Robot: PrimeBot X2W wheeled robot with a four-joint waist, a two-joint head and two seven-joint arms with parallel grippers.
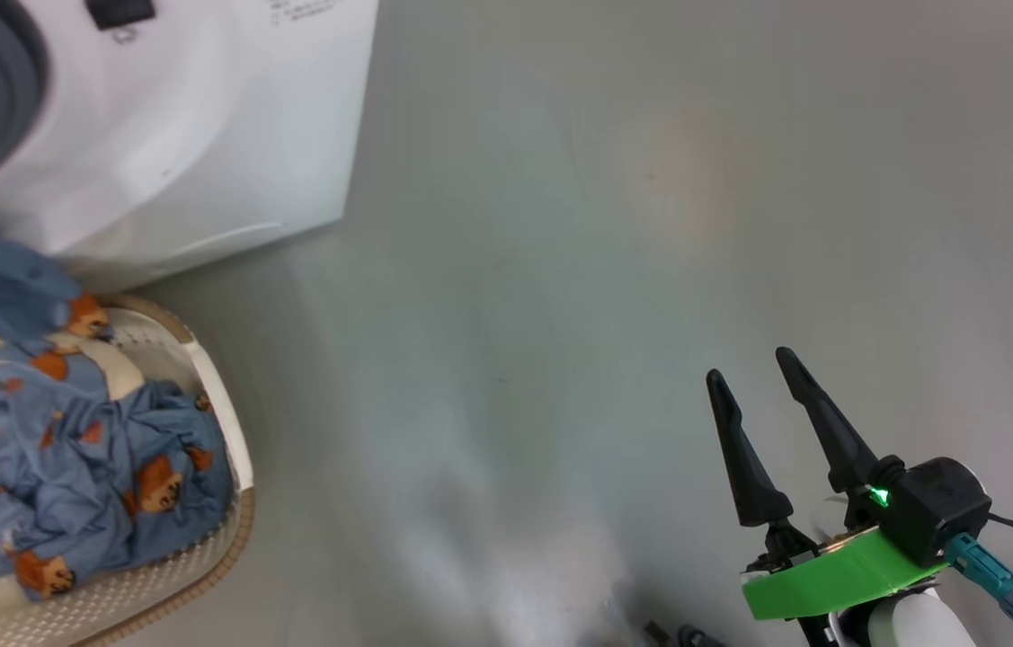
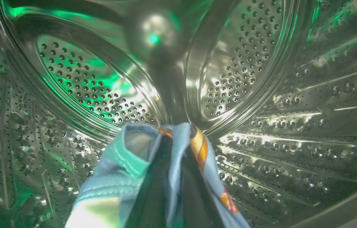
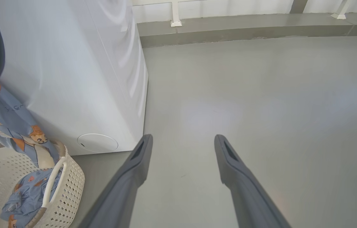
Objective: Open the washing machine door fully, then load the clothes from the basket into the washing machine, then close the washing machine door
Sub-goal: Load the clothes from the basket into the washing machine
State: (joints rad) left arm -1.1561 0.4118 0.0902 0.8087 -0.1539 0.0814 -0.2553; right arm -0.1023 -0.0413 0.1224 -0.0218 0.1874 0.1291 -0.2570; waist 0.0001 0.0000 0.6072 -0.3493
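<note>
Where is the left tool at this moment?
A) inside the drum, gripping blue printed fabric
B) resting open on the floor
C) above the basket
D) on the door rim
A: in the left wrist view the left tool is shut on the clothes, with the perforated steel drum all around it.

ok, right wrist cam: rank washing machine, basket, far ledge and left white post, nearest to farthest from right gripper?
From the right gripper:
1. washing machine, corner just left; basket, lower left: too close to call.
2. ledge, across the far floor edge.
3. left white post, standing on the ledge.
</note>
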